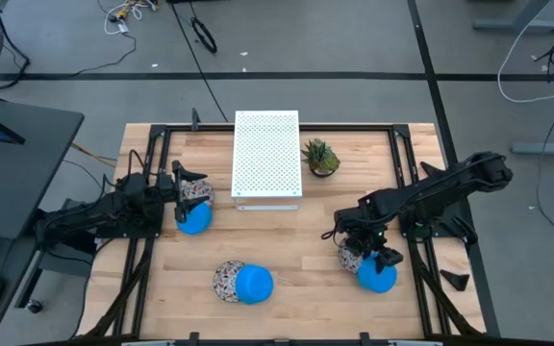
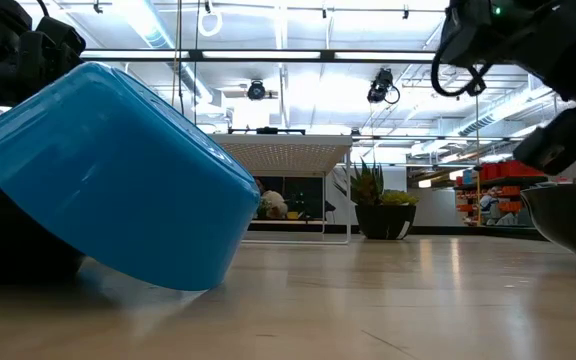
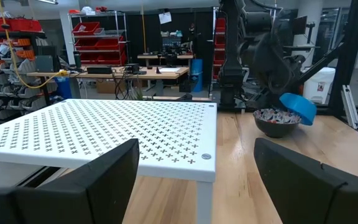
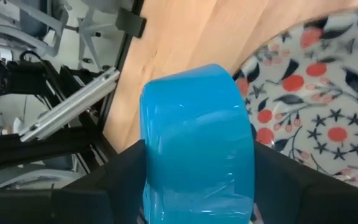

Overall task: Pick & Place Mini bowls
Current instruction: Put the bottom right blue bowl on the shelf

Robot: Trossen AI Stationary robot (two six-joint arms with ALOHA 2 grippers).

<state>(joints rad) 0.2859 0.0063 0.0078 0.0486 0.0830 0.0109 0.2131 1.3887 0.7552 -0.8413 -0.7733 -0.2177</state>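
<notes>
Fingers of the right gripper [image 4: 197,186] close on a blue bowl [image 4: 197,149], one dark finger on each side of its wall, near the right front corner of the table [image 1: 287,250]. In the right wrist view the bowl lies tilted on its side, its axis running away from the camera over the wood, and its lower part is cut off by the frame. Just beside it sits a floral bowl [image 4: 316,99], mouth up, with red berries and blue stars inside; only part of its rim shows. From above, the same blue bowl [image 1: 376,275] touches the patterned one [image 1: 351,255], which the gripper largely hides.

Left gripper [image 3: 194,180] hangs at the left side of the table with its jaws spread wide and nothing between them, facing the white perforated box [image 3: 123,134]. Directly below it in the high view are another blue bowl [image 1: 194,219] and a floral bowl [image 1: 196,192], both partly covered by the arm.

At the table's front centre a third blue bowl [image 1: 254,284] leans against a floral bowl [image 1: 227,280]. The low view shows that blue bowl [image 2: 118,180] tipped, base toward the upper right, its mouth hidden. A small potted plant [image 1: 320,158] stands just beside the box.
</notes>
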